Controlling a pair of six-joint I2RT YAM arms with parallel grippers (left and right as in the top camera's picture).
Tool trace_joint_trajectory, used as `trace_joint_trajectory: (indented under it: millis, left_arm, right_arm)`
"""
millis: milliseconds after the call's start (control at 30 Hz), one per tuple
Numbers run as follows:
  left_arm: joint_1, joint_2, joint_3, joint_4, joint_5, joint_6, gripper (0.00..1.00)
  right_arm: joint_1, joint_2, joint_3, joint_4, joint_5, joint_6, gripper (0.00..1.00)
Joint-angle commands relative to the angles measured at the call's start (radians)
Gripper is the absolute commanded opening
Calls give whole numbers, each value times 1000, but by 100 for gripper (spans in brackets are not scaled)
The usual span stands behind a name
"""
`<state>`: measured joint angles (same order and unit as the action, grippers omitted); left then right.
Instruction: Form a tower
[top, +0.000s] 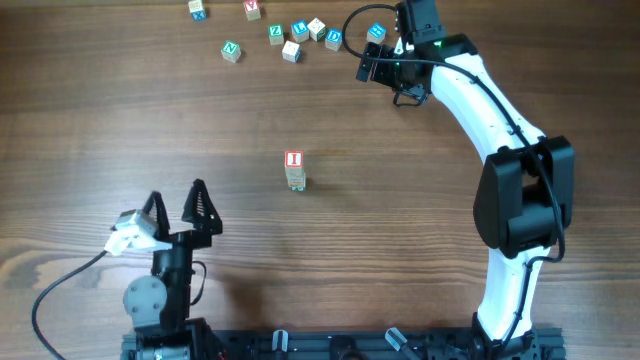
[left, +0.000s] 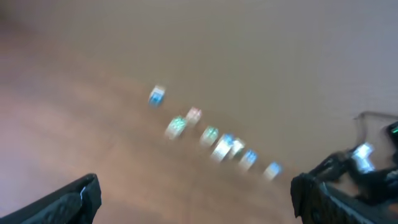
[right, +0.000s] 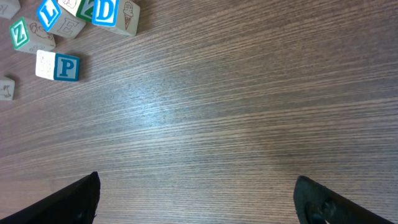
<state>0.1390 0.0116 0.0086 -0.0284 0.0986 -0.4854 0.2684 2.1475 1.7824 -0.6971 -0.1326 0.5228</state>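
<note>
With the left tool (top: 176, 195) and right tool (top: 382, 58) both fully open and empty, the tower (top: 293, 172) stands mid-worktop, well apart from the loose cubes (top: 291, 50) along the far edge; an off-centre placement could topple it

brown wood-grain table (top: 450, 300) — unevenly lit.
</note>
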Motion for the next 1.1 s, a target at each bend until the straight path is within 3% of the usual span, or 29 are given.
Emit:
trace_joint_trajectory:
  millis: [0, 1067]
  left_arm:
    - [-8, -8, -3, -44, -29, 10, 100]
    - [-8, -7, -3, -43, -29, 11, 100]
  right_arm:
    - [2, 9, -5, 2, 14, 2, 100]
    - [3, -48, -5, 0, 14, 1, 100]
